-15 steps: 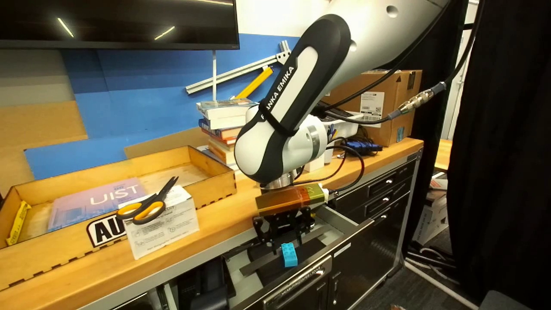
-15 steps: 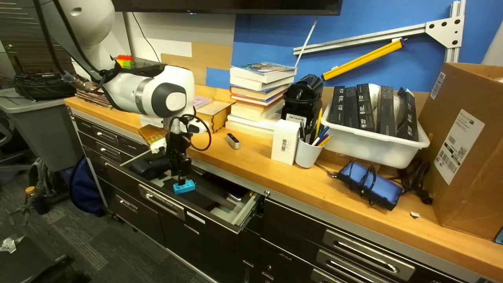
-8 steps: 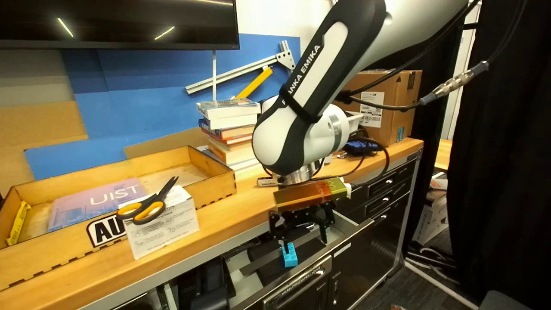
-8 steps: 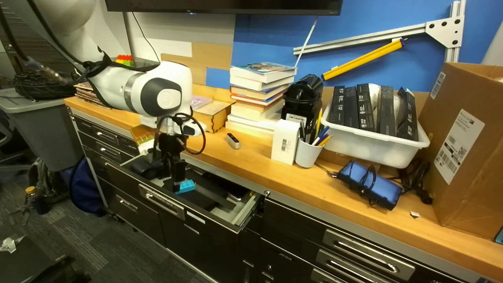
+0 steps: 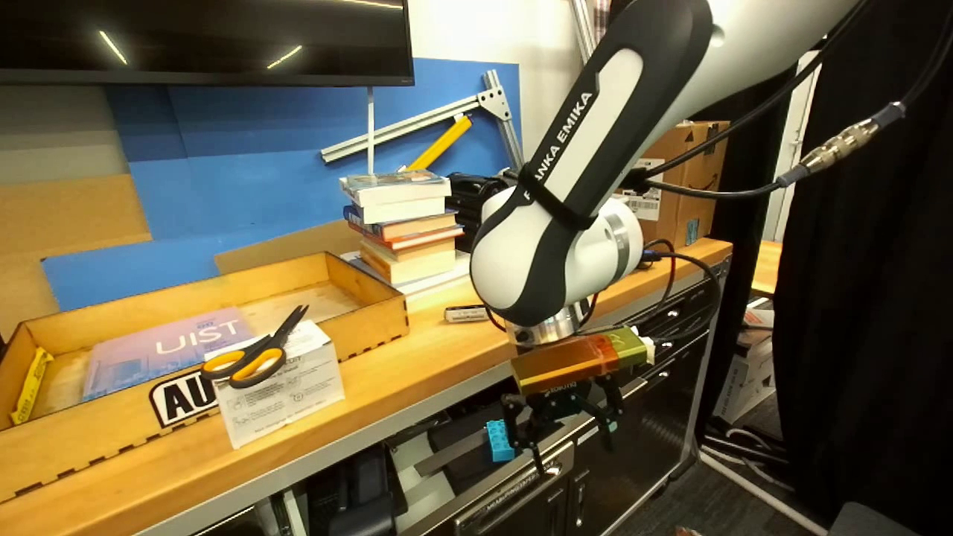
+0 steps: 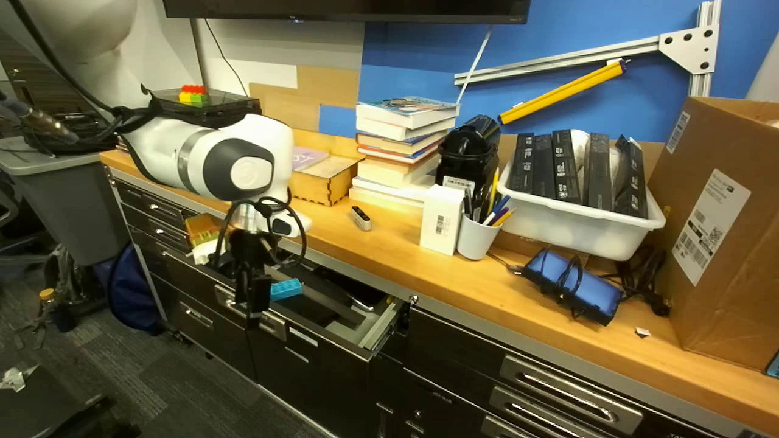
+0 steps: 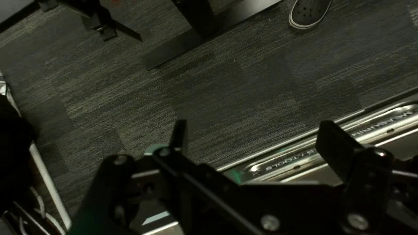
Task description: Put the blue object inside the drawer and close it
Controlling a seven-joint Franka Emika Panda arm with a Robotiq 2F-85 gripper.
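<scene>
The blue object (image 6: 286, 289), a small cyan studded brick, lies inside the pulled-out drawer (image 6: 341, 348) in both exterior views. Beneath it are dark flat items in the grey interior. My gripper (image 5: 575, 455) stands open, apart from the brick and over the drawer's front edge. Seen from the wrist, the gripper (image 7: 253, 137) has its fingers wide apart with nothing between them. Under them show the floor and the drawer's silver handle (image 7: 287, 164); the blue object is out of that view.
On the wooden worktop (image 6: 389, 249) stand a stack of books (image 6: 401, 146), a white bin (image 6: 578, 219), a pen cup (image 6: 478, 237) and a cardboard box (image 6: 718, 231). Scissors (image 5: 257, 357) rest on a white box near the counter's front. A shoe (image 7: 308, 13) is on the floor.
The jaws have spread wide and let the blue object stay where it lies in the drawer. Since then my gripper has moved away from it, out towards the drawer's front.
</scene>
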